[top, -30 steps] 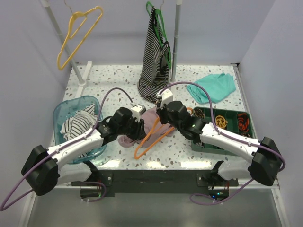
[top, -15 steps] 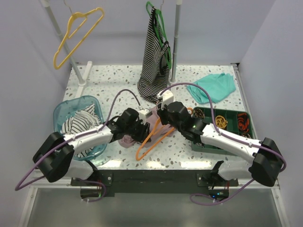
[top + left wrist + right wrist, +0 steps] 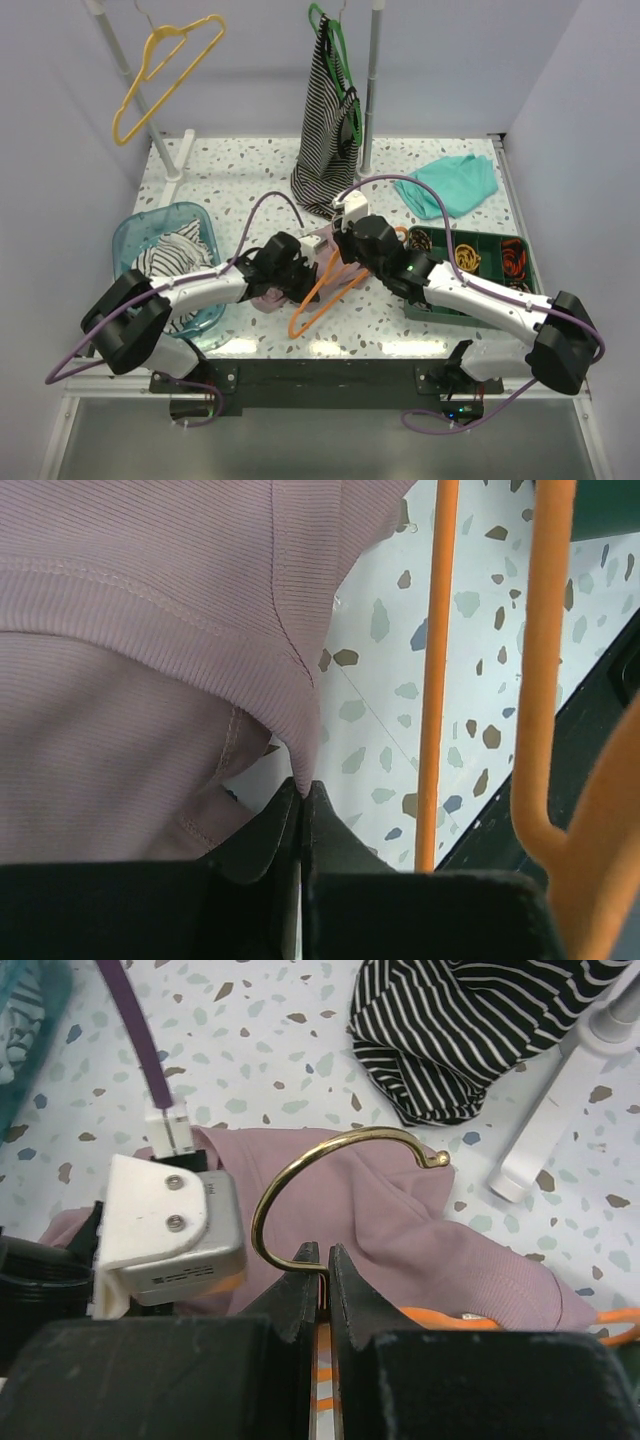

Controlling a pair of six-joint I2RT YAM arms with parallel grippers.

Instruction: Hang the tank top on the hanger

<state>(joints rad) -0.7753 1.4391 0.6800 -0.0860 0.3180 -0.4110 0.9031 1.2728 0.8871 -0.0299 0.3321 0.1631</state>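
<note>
- Top view: the left gripper (image 3: 298,272) has slid in from 9 o'clock and closed from half open onto the tank top (image 3: 264,298). The top lies bunched at the centre under both wrists. The hanger (image 3: 298,325) lies across it, pointing to 7 o'clock, and the right gripper (image 3: 342,252) pinches its neck.
- Left wrist view: the jaws meet on the hem's folded edge, with orange bars at 3 o'clock. We judge the top is ready to be drawn over a hanger arm.
- Right wrist view: the jaws clamp the neck below the metal hook (image 3: 350,1139), with pink cloth beneath.
- The speckled table (image 3: 230,190) carries a blue basket (image 3: 125,245) at 9 o'clock and a teal cloth (image 3: 450,185) at 2. A striped top (image 3: 325,130) hangs at 12, and pale walls (image 3: 560,90) enclose everything.
</note>
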